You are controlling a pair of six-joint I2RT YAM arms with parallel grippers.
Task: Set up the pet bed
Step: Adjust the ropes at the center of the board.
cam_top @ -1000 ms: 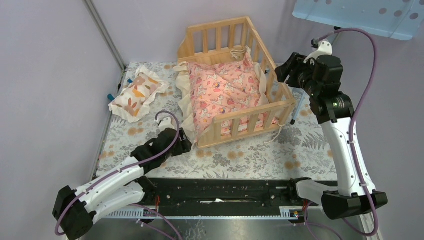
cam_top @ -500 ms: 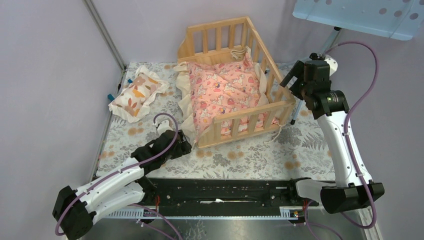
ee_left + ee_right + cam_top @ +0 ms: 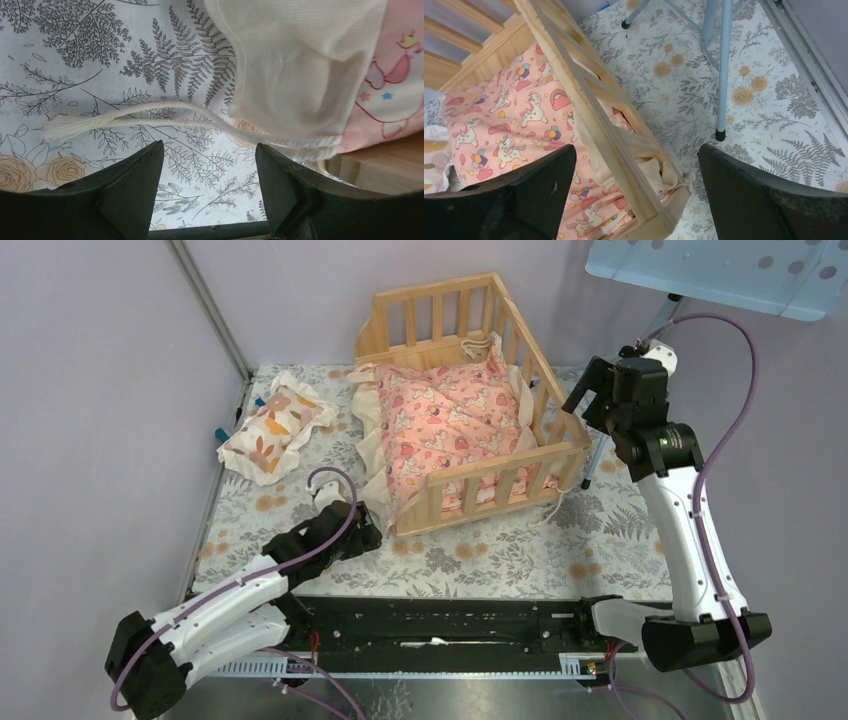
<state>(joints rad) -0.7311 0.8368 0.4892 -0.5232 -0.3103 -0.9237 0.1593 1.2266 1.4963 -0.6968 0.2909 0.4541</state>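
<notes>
pink cushion (image 3: pixel 445 410) in pet bed (image 3: pixel 500 462), leaf pillow (image 3: pixel 275 425) aside, cord (image 3: pixel 150 117) before left gripper (image 3: pixel 209 155), right gripper (image 3: pixel 636 150) over rail (image 3: pixel 589 95), both spread wide, empty, floral cloth (image 3: pixel 520 550), lilac walls (image 3: pixel 100 390)

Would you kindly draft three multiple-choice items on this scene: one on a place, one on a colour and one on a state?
1. Where does the leaf-print pillow lie relative to the pet bed?
A) on the table, to its left
B) inside it
C) beneath it

2. The cushion in the pet bed is mainly:
A) blue
B) pink
C) green

3. The right hand is:
A) shut on a rail
B) open and empty
C) shut on the pillow

Answers:
1 A, the pillow rests on the table outside the wooden frame.
2 B, the top view shows pink patterned fabric.
3 B, its wrist view shows the fingers wide apart, gripping nothing.
</notes>
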